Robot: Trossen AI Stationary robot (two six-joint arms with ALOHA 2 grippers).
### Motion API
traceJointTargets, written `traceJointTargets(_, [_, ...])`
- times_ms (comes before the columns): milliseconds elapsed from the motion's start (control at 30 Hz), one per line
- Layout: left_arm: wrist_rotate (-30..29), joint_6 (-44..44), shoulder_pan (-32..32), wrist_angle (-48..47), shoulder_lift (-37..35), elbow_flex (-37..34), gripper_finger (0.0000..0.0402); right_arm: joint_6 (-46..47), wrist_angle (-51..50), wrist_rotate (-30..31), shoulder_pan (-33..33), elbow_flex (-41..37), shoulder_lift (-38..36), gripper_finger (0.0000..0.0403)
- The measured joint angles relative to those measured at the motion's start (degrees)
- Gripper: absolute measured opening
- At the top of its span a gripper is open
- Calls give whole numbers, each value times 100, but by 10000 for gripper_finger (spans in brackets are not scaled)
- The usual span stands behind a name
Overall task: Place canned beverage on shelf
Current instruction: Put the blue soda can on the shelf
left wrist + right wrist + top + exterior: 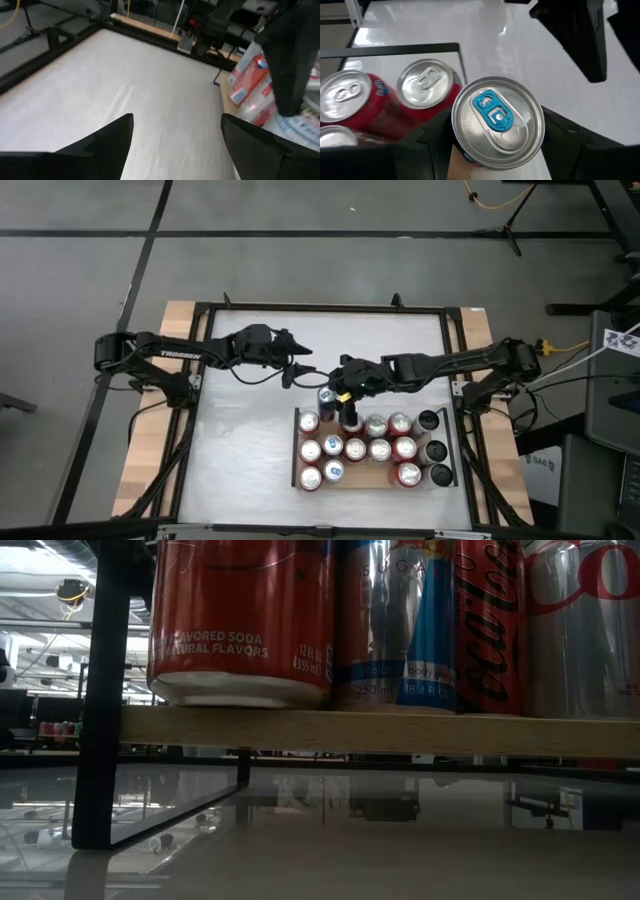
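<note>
My right gripper (pixel 495 145) clasps the blue-tabbed can (pixel 497 120) by its slick, rigid sides; left gripper (pixel 175 145) gapes empty.

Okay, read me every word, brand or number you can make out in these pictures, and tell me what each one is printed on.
"TROSSEN": on the dark left arm, high view.
"FLAVORED SODA" and "NATURAL FLAVORS": red aluminium can on the light-brown wooden shelf, low view.
"12 FL OZ (355 mL)": same red can.
"250 ml": silver-and-blue slim can.
"Coca" in script: black-and-red can.
Other small print on the cans is too blurred to read.
</note>
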Motion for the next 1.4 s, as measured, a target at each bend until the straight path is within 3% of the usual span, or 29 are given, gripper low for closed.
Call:
traceJointTargets(733, [54, 60, -149, -19, 885, 0, 295, 432, -164, 72, 217, 0, 251, 230])
traceJointTargets(1267, [56, 109, -55, 18, 919, 22, 294, 432, -104, -157, 216, 0, 372, 230])
traceJointTargets(1400, [534, 211, 104, -98, 919, 232, 285, 432, -103, -169, 216, 0, 372, 230])
